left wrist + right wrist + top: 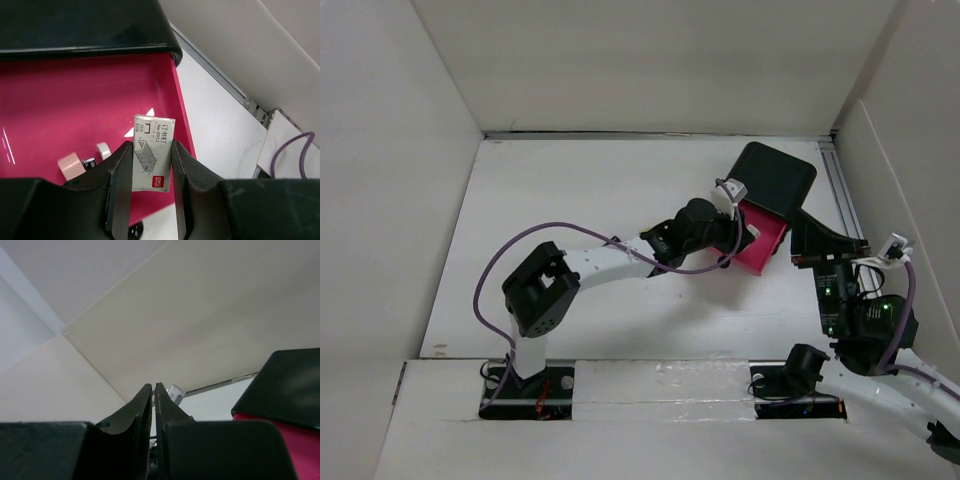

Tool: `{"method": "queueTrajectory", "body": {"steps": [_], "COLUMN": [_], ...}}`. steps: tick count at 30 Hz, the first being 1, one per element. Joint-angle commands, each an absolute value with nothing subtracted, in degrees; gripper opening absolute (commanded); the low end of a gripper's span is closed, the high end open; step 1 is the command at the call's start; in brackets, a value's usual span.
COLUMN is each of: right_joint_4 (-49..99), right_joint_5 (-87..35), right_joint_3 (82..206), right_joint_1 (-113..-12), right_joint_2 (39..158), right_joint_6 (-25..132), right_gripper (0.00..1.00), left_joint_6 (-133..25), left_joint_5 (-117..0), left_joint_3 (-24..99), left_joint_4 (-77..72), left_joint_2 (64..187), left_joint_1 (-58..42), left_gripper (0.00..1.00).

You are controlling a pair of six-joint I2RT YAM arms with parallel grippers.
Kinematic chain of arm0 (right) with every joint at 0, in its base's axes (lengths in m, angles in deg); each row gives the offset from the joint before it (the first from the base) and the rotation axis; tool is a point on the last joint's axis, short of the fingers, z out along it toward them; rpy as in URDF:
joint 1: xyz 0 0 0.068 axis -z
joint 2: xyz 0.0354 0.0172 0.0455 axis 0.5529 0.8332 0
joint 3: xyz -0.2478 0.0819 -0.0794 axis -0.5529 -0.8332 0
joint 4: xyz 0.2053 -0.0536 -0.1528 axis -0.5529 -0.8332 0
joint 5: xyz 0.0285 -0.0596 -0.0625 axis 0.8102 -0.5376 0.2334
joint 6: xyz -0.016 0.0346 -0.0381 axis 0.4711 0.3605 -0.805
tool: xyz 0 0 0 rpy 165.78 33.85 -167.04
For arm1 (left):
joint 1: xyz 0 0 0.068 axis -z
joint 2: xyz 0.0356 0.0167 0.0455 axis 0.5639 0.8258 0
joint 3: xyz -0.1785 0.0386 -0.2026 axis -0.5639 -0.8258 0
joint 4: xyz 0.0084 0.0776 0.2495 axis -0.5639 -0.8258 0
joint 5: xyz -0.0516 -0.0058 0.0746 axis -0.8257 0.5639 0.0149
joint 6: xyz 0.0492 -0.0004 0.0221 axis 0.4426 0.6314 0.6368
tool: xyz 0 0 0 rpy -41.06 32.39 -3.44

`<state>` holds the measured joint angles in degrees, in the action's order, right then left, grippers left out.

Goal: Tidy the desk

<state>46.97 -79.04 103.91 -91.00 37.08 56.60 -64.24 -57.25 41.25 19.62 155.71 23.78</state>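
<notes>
The white desk [580,200] carries a small black box [775,178] with an open pink drawer [763,243] at the back right. My left gripper [152,150] is shut on a small grey box of staples [152,150] and holds it over the pink drawer [60,110]. In the top view the left gripper [735,232] sits at the drawer's left edge. A pale pink eraser-like block [71,166] and a small white roll [104,150] lie in the drawer. My right gripper [153,390] is shut and empty, raised beside the box [825,245].
White walls enclose the desk on three sides. A metal rail [840,185] runs along the right edge. A purple cable [535,235] loops over the left arm. The black box top [285,385] shows at the right of the right wrist view.
</notes>
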Motion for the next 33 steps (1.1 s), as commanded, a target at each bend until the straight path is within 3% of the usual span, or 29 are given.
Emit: {"method": "queueTrajectory", "body": {"steps": [1,4,5,6,8,11,13,16,17,19,20,22,25,28,29,30,33], "right_joint_4": [49.2,49.5,49.1,48.8,48.7,48.7,48.6,49.2,49.1,48.9,49.0,48.7,47.8,47.6,47.3,46.9,46.5], "right_joint_5": [-80.4,-80.1,-79.4,-79.4,-80.0,-79.3,-79.6,-79.1,-78.2,-78.5,-79.0,-78.5,-77.1,-76.7,-75.8,-75.6,-75.9], "right_joint_3": [103.8,103.6,104.2,104.5,104.7,104.8,104.9,104.6,104.7,105.0,104.9,105.1,106.5,107.1,107.4,108.2,108.6], "right_joint_1": [-90.9,-90.9,-90.9,-90.9,-90.9,-90.9,-90.9,-90.9,-90.9,-90.9,-90.9,-90.9,-90.9,-90.9,-90.9,-90.9,-90.9], "right_joint_2": [37.2,38.3,38.8,39.6,40.3,41.0,41.2,41.2,41.6,42.0,42.8,43.7,45.7,48.1,48.5,49.1,50.3], "right_joint_6": [56.9,57.0,57.0,56.8,56.8,56.8,56.8,56.6,56.6,56.5,56.5,56.7,56.5,56.6,56.6,56.6,56.3], "right_gripper": [0.13,0.15,0.17,0.18,0.19,0.19,0.19,0.20,0.18,0.13,0.05,0.00,0.00,0.00,0.00,0.00,0.14], "left_joint_6": [-64.6,-64.9,-65.0,-64.8,-63.9,-62.8,-62.2,-61.5,-61.6,-62.7,-63.2,-64.8,-67.2,-67.7,-68.0,-67.9,-67.1], "left_joint_5": [-56.6,-55.4,-55.8,-56.1,-56.1,-53.8,-51.7,-46.4,-44.8,-44.1,-44.2,-44.7,-45.8,-47.7,-49.5,-50.1,-52.6], "left_joint_3": [46.7,48.4,48.3,48.3,48.6,47.6,45.2,37.3,34.9,28.4,26.4,20.6,13.2,10.8,10.5,10.3,12.9], "left_joint_4": [21.9,20.7,21.5,21.7,21.1,21.0,21.1,23.8,25.3,25.9,25.6,25.7,27.7,27.4,28.6,29.3,29.2], "left_joint_2": [156.6,158.5,158.6,158.4,158.0,156.0,153.9,147.1,143.2,139.5,136.7,134.1,130.4,131.5,132.8,133.5,137.2], "left_joint_1": [23.8,23.8,23.8,23.8,23.8,23.8,23.8,23.8,23.8,23.8,23.8,23.8,24.3,24.3,24.3,24.3,24.3], "left_gripper": [0.12,0.22,0.39,0.48,0.63,0.75,0.74,0.53,0.36,0.25,0.17,0.13,0.15,0.32,0.45,0.50,0.52]}}
